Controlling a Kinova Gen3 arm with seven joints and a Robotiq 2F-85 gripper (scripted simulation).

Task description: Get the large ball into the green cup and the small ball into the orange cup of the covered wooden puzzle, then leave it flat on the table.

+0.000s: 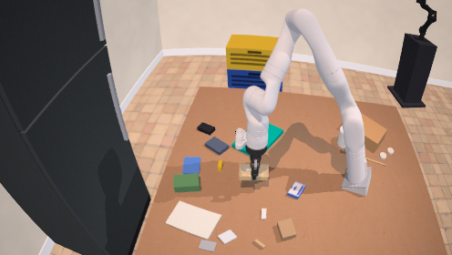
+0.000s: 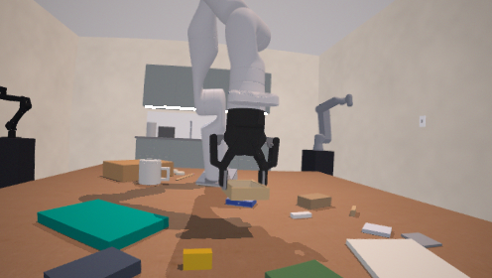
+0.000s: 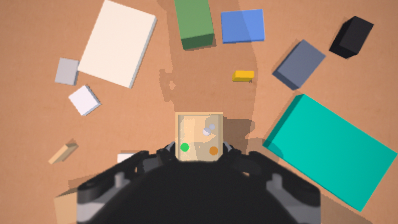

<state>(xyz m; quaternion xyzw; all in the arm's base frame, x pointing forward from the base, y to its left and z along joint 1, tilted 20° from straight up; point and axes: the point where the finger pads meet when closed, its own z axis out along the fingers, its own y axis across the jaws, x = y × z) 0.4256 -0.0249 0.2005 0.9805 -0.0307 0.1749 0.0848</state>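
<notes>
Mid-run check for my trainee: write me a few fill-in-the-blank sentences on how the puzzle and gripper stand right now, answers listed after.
1. The gripper is shut on the wooden ____, held above the table.
2. In the wrist view, the cup marker on the left is coloured ____.
3. The pale ball sits nearer the ____ cup marker but not on it.
4. In the exterior view, the white ____ stands upright left of the arm.

Missing words: puzzle; green; orange; mug
</notes>
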